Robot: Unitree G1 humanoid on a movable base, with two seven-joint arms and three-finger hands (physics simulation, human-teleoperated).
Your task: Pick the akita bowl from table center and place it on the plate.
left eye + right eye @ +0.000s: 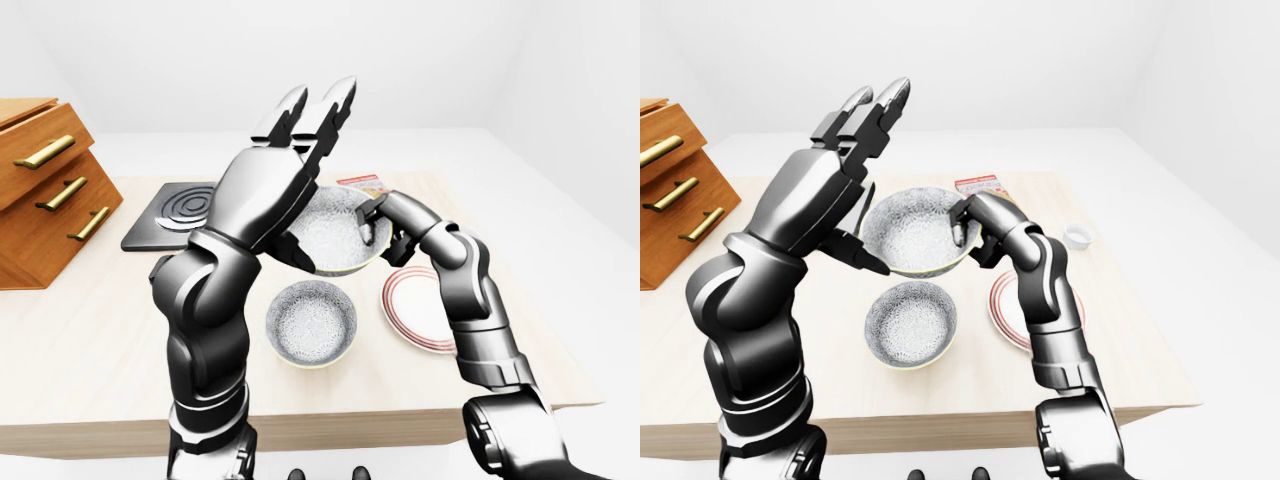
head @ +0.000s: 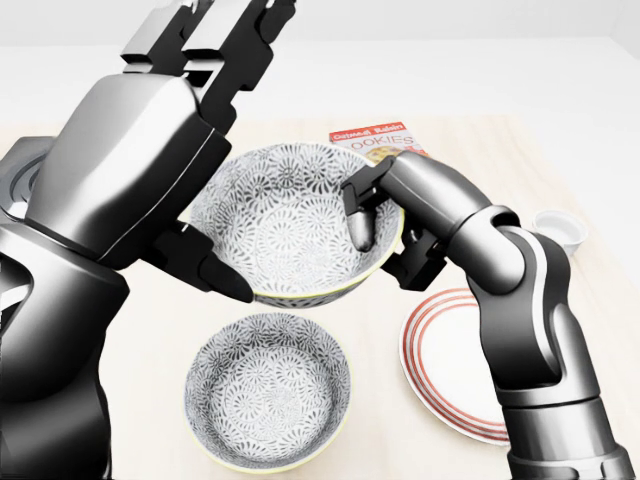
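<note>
Head view: caught the akita bowl (image 2: 290, 225) lifted off the table (image 2: 100, 330), tilted with its mouth toward the camera. Hung above and between a second patterned bowl (image 2: 268, 392) and the red-ringed plate (image 2: 450, 375), touching neither. Was pinched at its right rim by the right hand (image 2: 405, 215), with one finger (image 2: 358, 225) hooked inside against the patterned wall and the rest clamped outside. Left hand (image 2: 140, 160) spread wide, fingers cut off by the top edge, thumb (image 2: 215, 275) beside the bowl's lower left wall; contact there could not be told. A cookie box (image 2: 378, 140) lay flat past the bowl's upper right.

Left-eye view: showed those left fingers whole and straight, pointing up. Added a black burner plate (image 1: 180, 208) and a wooden drawer unit (image 1: 50, 185) at far left. Showed the table's right side beyond the right arm.

Right-eye view: hid the burner behind the left arm. Revealed a small white cup (image 1: 1076, 236) standing behind the plate's right side, a little apart from it.
</note>
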